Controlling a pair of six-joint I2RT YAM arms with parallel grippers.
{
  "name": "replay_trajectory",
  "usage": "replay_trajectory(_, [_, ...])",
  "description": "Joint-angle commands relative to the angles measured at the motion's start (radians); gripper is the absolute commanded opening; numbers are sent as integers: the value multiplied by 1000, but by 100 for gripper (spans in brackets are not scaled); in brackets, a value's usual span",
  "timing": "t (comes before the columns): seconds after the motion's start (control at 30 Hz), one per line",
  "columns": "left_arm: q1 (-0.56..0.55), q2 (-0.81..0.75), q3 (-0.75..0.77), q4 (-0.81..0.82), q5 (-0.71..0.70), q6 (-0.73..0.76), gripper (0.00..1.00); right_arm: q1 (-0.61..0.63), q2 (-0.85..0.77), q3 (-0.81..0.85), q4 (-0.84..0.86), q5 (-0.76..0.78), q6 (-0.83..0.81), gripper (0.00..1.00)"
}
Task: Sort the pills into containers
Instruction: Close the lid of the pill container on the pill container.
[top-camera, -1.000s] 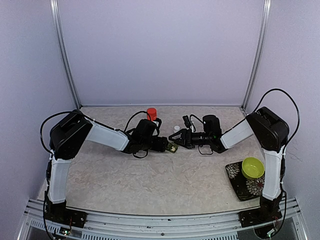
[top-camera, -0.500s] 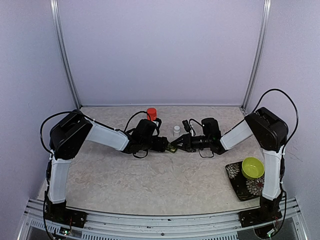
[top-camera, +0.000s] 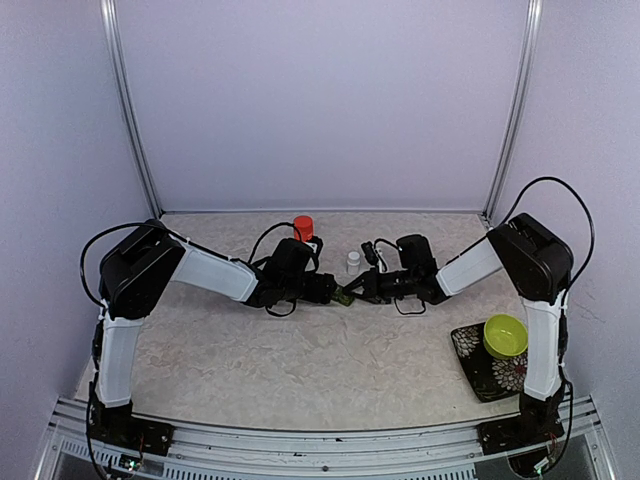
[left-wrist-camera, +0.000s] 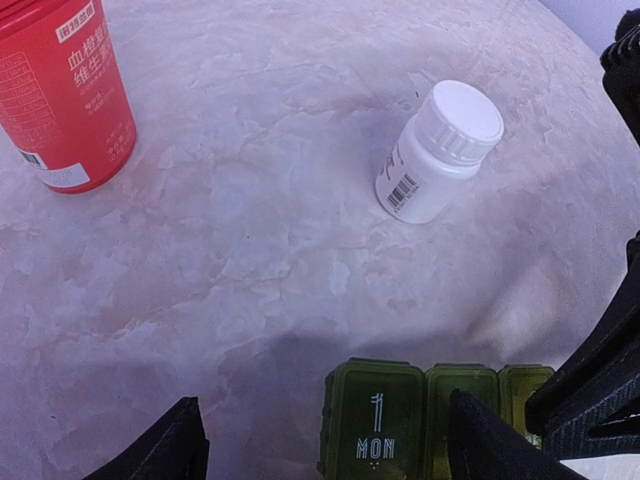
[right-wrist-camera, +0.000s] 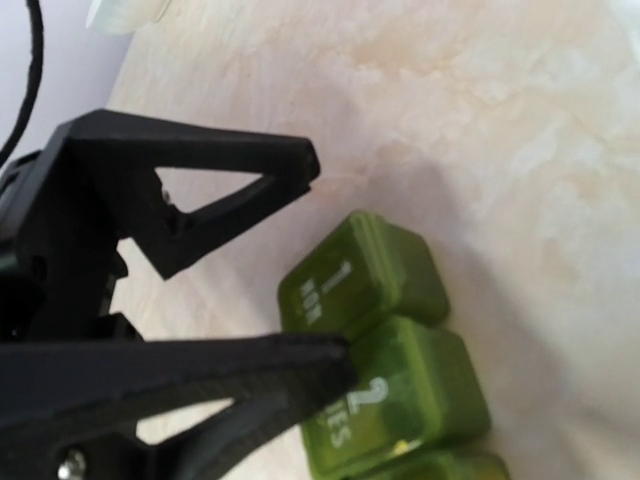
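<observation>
The containers are one dark green pill box (left-wrist-camera: 400, 425) with lids marked MON and TUES (right-wrist-camera: 395, 345), lying shut on the marble table between the arms (top-camera: 346, 297). My left gripper (left-wrist-camera: 322, 400) stands open over its MON end. One finger (left-wrist-camera: 160, 445) is clear of the box and the other (left-wrist-camera: 495, 435) hangs over the second lid. In the right wrist view these two black fingers reach in from the left. My right gripper (top-camera: 355, 291) is shut, with its tip at the box's other end. No pills show.
A red-orange bottle (left-wrist-camera: 65, 90) and a small white capped bottle (left-wrist-camera: 440, 150) stand just behind the box. A lime-green bowl (top-camera: 506, 335) sits on a dark flowered tray (top-camera: 472, 352) at the right front. Cables trail off both wrists.
My right gripper came down to the pill box and its jaws closed. The left arm and the box stayed where they were.
</observation>
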Motion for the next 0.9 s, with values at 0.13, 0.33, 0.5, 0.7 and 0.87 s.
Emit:
replay_trajectory(0.13, [0,1,-12,-40,-13,1,80,29,49,31,-76,13,-37,2])
replay_trajectory(0.33, [2,-1,-11,-39,-11,4,80,29,70,-4,-53,28,-17,0])
replay_trajectory(0.5, [2,3,-10,-40,-12,1,80,29,73,-34,-35,36,-8,0])
replay_trajectory(0.7, [6,4,-7,-45,-12,-3,80,29,68,-57,-37,31,-26,0])
replay_trajectory(0.87, [6,9,-1,-56,-13,-6,80,40,72,-40,-96,51,-84,0])
